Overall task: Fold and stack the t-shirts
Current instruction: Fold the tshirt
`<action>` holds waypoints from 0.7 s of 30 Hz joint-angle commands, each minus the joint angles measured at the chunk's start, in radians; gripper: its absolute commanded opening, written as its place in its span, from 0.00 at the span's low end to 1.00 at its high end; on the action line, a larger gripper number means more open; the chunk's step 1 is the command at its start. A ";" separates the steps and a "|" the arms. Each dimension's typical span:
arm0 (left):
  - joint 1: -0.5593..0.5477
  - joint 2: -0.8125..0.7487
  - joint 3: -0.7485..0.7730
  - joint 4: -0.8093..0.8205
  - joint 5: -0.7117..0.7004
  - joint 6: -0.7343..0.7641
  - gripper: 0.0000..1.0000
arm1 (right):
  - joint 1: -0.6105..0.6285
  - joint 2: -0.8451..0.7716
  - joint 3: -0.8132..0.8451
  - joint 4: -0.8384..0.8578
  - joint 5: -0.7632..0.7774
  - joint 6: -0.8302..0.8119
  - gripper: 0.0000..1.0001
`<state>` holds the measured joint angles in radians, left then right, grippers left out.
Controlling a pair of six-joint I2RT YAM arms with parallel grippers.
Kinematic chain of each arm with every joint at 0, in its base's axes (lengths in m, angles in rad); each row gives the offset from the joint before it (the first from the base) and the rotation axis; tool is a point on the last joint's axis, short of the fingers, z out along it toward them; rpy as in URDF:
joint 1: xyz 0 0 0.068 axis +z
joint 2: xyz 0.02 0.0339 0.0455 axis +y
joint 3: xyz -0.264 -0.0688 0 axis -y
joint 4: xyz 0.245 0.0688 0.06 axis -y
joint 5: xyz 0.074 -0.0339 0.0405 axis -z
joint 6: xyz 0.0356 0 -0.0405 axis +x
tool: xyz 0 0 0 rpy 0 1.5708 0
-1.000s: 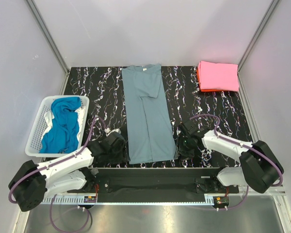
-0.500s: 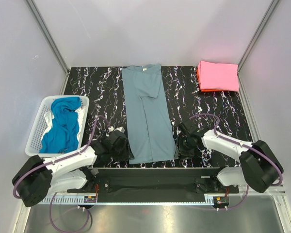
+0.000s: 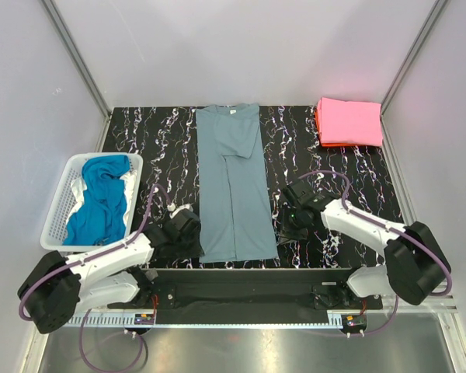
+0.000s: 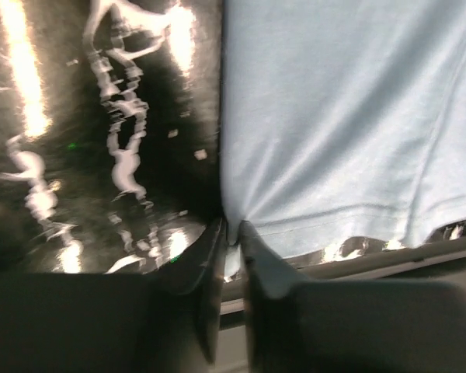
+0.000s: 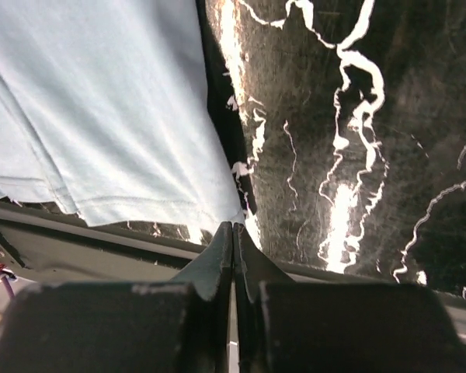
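Basket (image 3: 57, 210), white and meshed, sits well to the left of the grey-blue shirt (image 3: 233, 186), off the table's (image 3: 155, 148) left edge, and holds a crumpled bright blue shirt (image 3: 101, 198).

Just left of the grey-blue shirt's near hem, the left arm lies low over the table. The left gripper (image 4: 231, 235) is at the hem's near-left corner. In the left wrist view its two dark fingers are drawn close together with a small bunch of the hem caught between the tips, so it is gripping that corner. The cloth puckers into small creases where it runs into the tips.

The grey-blue shirt itself lies flat on the black, white-veined table as one long narrow strip, sides folded in toward the middle. Its collar end points to the far edge and its hem lies by the near edge.

At the hem's near-right corner is the right gripper (image 5: 233, 227). Its fingers are pressed together, and the right wrist view shows the pointed corner of the cloth lying flat just below the tips, not pinched. The right arm reaches in from the right of the shirt.

Far right of the shirt's collar end, in the table's far corner, a folded pink shirt (image 3: 349, 120) rests on a folded orange-red shirt (image 3: 318, 128), of which only the left edge shows.
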<state>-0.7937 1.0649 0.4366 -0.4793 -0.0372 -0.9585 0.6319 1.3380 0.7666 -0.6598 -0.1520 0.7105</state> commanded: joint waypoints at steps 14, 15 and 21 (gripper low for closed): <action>0.007 0.004 0.068 -0.139 -0.058 0.055 0.58 | 0.006 0.058 -0.167 0.196 -0.119 0.049 0.03; 0.007 0.018 0.064 -0.127 -0.055 0.056 0.58 | 0.006 0.058 -0.170 0.200 -0.126 0.049 0.03; 0.007 0.026 0.034 -0.076 -0.007 0.055 0.58 | 0.006 -0.009 -0.138 0.135 -0.106 0.046 0.21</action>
<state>-0.7906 1.0786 0.4877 -0.5739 -0.0563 -0.9165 0.6323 1.3735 0.6109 -0.4854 -0.2768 0.7593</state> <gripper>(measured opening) 0.580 0.172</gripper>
